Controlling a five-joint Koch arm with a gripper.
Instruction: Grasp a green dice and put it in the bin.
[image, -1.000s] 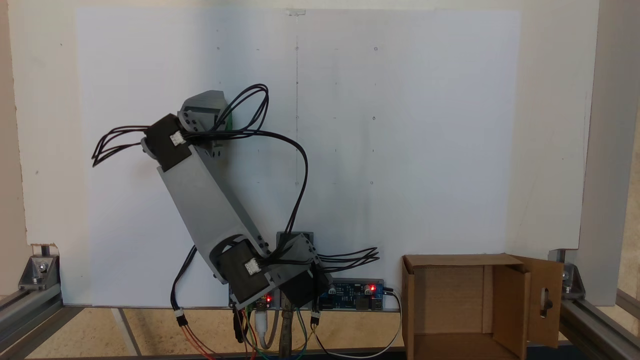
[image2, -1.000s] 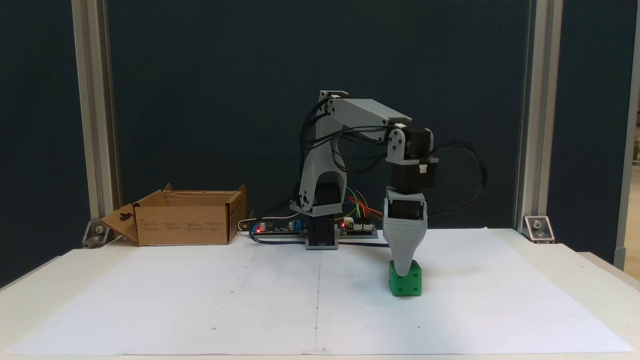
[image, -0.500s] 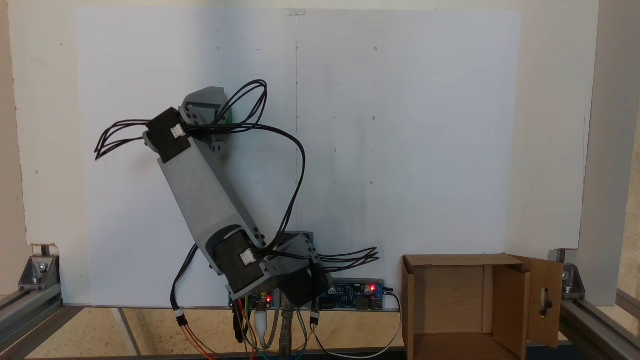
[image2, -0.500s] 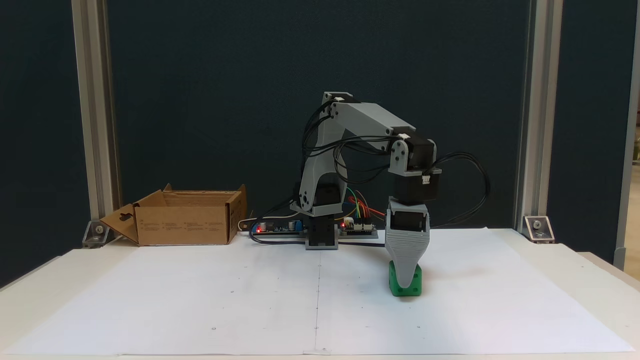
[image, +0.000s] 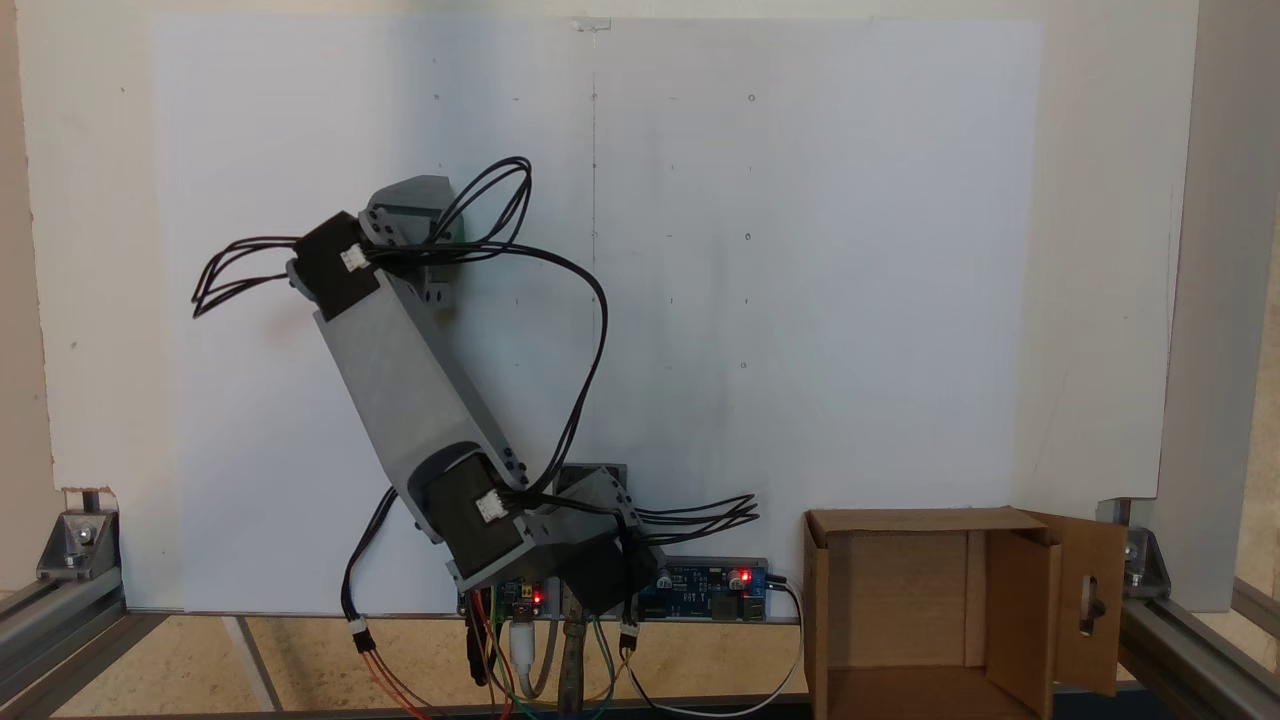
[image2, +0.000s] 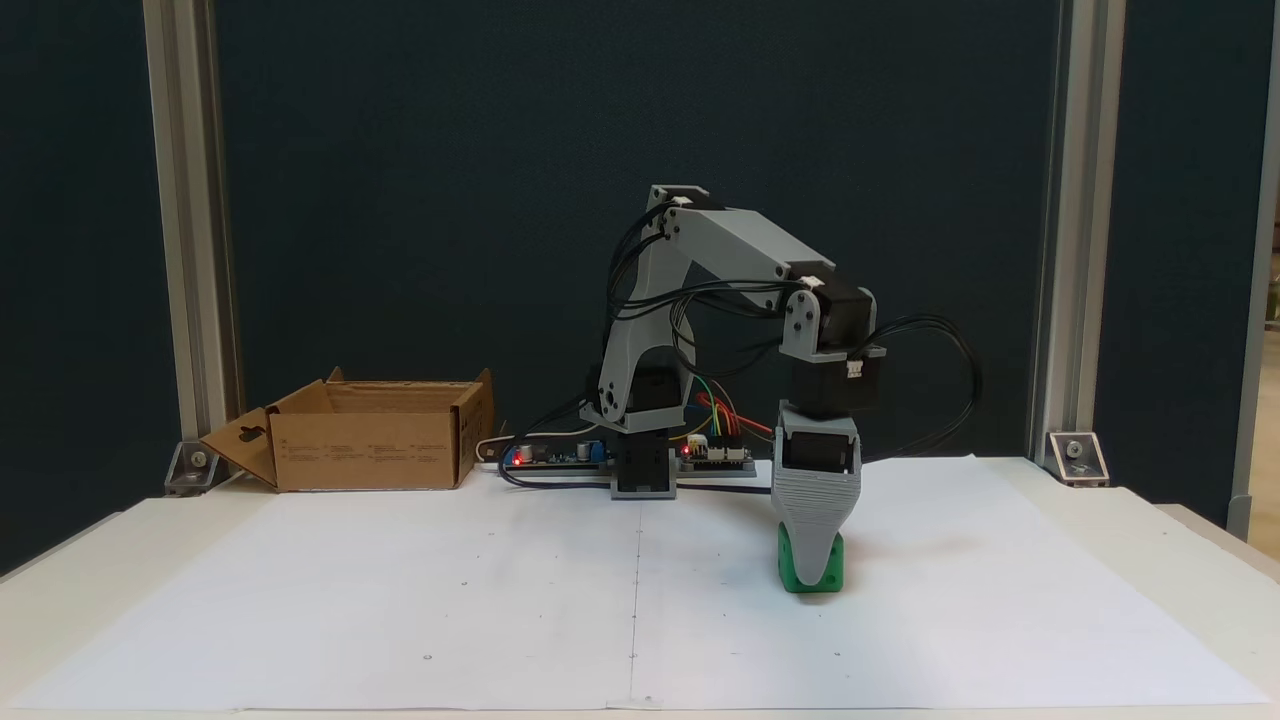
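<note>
The green dice (image2: 834, 562) sits on the white paper, right of the arm's base in a fixed view. My gripper (image2: 812, 578) points straight down over it. Its grey front jaw covers the middle of the dice's near face, with the tip close to the paper. The other jaw lies behind and is hidden, so the jaw gap does not show. From above, the wrist (image: 405, 208) covers the fingers. The brown cardboard bin (image2: 360, 450) stands open at the back left of the table, and at the lower right (image: 905, 520) when seen from above.
White paper (image2: 400, 600) covers the table. The arm's base and circuit boards (image2: 640, 460) with coloured wires sit at the back centre. Black cables (image2: 950, 350) loop off the wrist. Aluminium posts (image2: 190, 250) stand at the back corners. The bin's keyhole flap (image: 1070, 640) hangs outward.
The gripper has dropped lower over the green dice, its front jaw now covering more of the near face. The arm has leaned slightly forward and down.
</note>
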